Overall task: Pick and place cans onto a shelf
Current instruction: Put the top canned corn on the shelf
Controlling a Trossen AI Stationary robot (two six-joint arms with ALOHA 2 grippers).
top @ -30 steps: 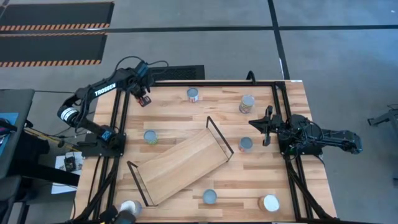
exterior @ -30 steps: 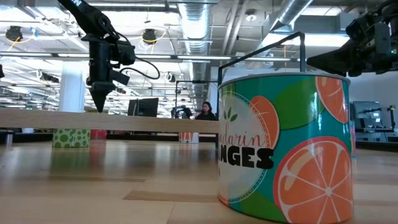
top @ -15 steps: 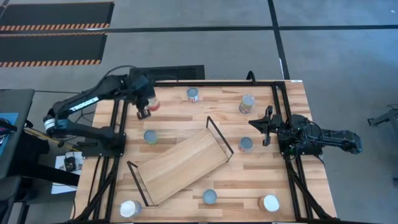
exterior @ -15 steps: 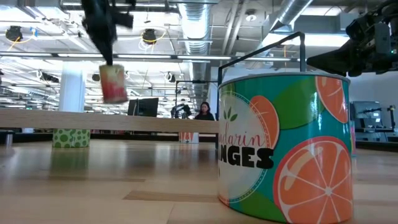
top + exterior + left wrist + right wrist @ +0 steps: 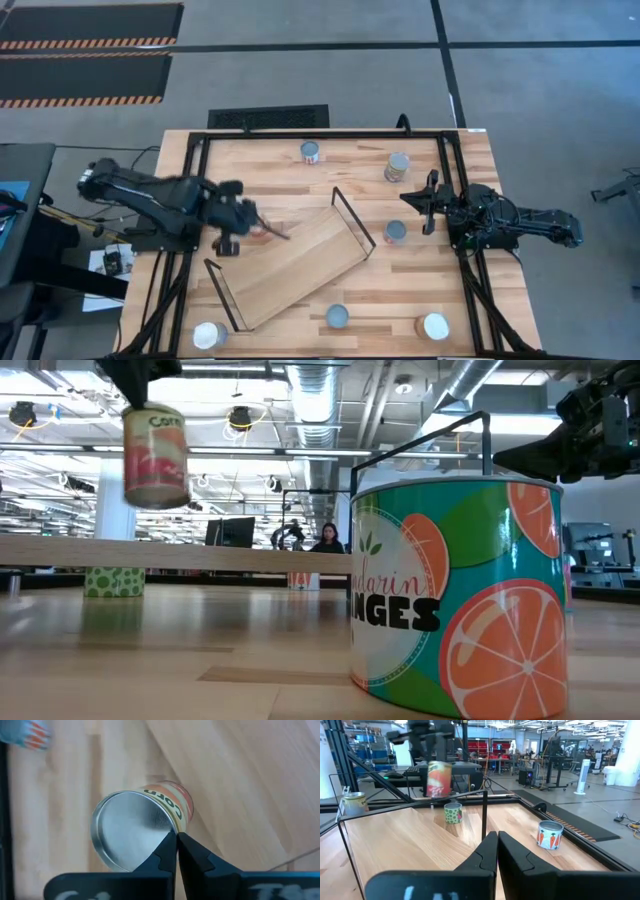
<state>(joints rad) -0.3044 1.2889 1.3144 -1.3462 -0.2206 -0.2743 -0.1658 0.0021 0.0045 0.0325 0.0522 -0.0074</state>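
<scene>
My left gripper (image 5: 248, 222) is shut on a corn can (image 5: 156, 455) with a red and yellow label and a silver top (image 5: 131, 838). It holds the can in the air by the far left edge of the shelf (image 5: 295, 262), a light-wood board with black wire ends lying slantwise in mid-table. My right gripper (image 5: 425, 203) hovers shut and empty at the right, near a blue-topped can (image 5: 395, 232). Other cans stand upright on the tabletop at the far side (image 5: 310, 152) (image 5: 397, 167) and near side (image 5: 338, 316) (image 5: 435, 326) (image 5: 208, 335). My left gripper pinches the corn can's top rim (image 5: 169, 827) between its two fingers, at one point of the rim's edge. The fingers come from above, pointing down. The can hangs below them, lifted clear of table and shelf, nearly upright.
A large mandarin-orange can (image 5: 460, 590) stands close to the low camera. A green dotted can (image 5: 452, 813) and a carrot-label can (image 5: 550, 834) stand on the table beyond the shelf's wire end (image 5: 484, 815). Black frame rails (image 5: 452, 180) run along the table's left and right sides.
My left gripper has lifted the corn can off the table's far left part and carried it toward the near edge, up to the shelf's far left edge. The can hangs clear of the table and has risen in the low view. My right gripper has kept still.
</scene>
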